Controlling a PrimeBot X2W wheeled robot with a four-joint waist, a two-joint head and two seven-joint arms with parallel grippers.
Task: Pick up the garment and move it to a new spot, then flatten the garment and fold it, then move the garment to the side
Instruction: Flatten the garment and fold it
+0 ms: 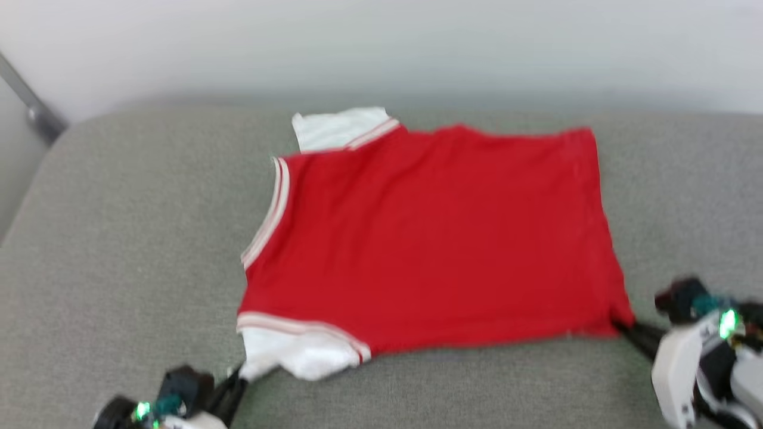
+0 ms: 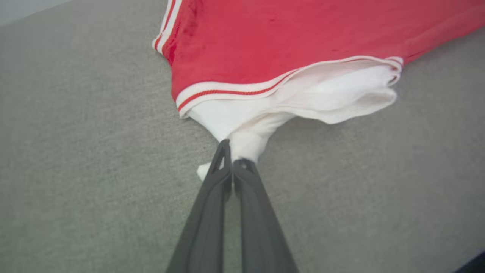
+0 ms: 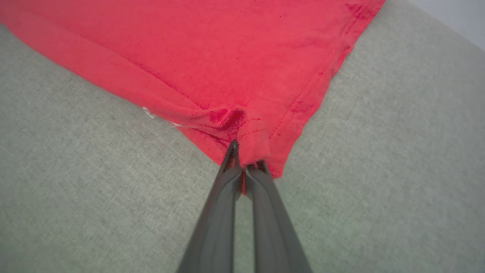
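The garment (image 1: 429, 238), a red jersey with white sleeves and red-white striped trim, lies spread flat on a grey cushion, plain red side up, collar toward the left. My left gripper (image 1: 241, 375) is shut on the tip of the near white sleeve (image 2: 242, 146), which is pulled into a point between the dark fingers (image 2: 212, 204). At the near right, my right gripper (image 1: 620, 326) is shut on the garment's bottom hem corner (image 3: 254, 149), the red cloth bunched at its fingertips (image 3: 261, 189). The far white sleeve (image 1: 340, 128) lies flat at the back.
The grey fabric cushion (image 1: 131, 238) spreads wide around the garment, with bare room at left, right and front. A pale wall (image 1: 381, 47) runs behind it. A grey bar (image 1: 30, 101) slants at the far left edge.
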